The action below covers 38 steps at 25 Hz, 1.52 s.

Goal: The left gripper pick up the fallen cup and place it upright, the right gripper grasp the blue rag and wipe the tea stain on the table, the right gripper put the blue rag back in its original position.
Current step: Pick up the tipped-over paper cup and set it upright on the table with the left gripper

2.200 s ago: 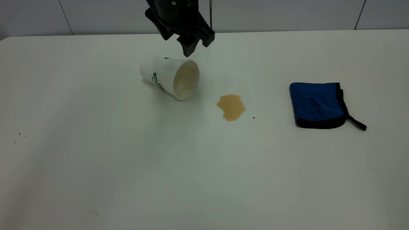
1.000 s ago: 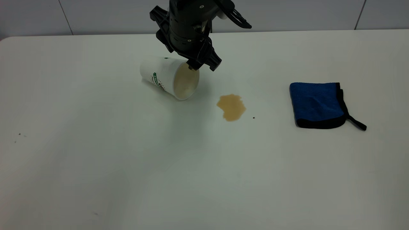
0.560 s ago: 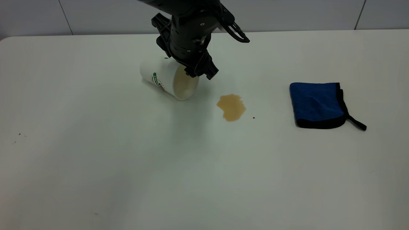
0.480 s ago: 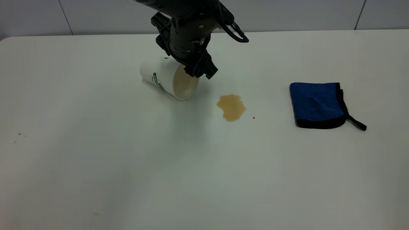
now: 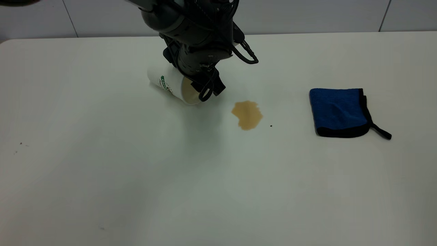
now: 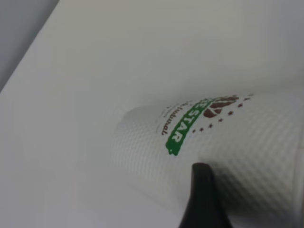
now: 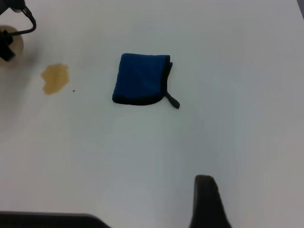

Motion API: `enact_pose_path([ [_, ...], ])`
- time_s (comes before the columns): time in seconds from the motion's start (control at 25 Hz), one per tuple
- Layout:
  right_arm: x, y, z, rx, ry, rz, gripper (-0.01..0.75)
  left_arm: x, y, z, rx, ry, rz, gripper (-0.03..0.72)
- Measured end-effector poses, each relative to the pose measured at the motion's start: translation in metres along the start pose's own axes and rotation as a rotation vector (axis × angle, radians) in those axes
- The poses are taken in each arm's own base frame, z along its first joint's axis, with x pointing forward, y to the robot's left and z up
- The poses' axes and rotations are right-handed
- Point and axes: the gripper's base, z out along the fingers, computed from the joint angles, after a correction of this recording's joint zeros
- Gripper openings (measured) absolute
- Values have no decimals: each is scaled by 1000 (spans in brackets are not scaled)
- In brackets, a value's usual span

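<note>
The cup lies on its side on the table, its tan-stained mouth facing the stain. My left gripper is down at the cup's mouth, open, with the rim wall between its jaws. In the left wrist view one finger lies along the cup's outer wall beside the green logo; the other finger is hidden. The tea stain is just right of the cup. The blue rag lies folded farther right. My right gripper is out of the exterior view, well above the rag.
A tiny dark speck sits right of the stain. A few faint specks mark the left side of the table. The wall runs along the table's far edge.
My left gripper has come down and forward from above the cup to its mouth. The cup has shifted slightly left. The rag and stain have not moved.
</note>
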Motion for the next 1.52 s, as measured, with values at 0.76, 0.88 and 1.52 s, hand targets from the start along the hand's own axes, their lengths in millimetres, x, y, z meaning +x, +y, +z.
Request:
enact_pose_path([
  [0.76,0,0,0,0,0,0,532,0,14,-2,-133,20,16,49],
  [0.88,0,0,0,0,0,0,532,-4,24,-16,-65,64,36,24],
  [1.52,0,0,0,0,0,0,532,24,142,-13,616,201,-374,6],
])
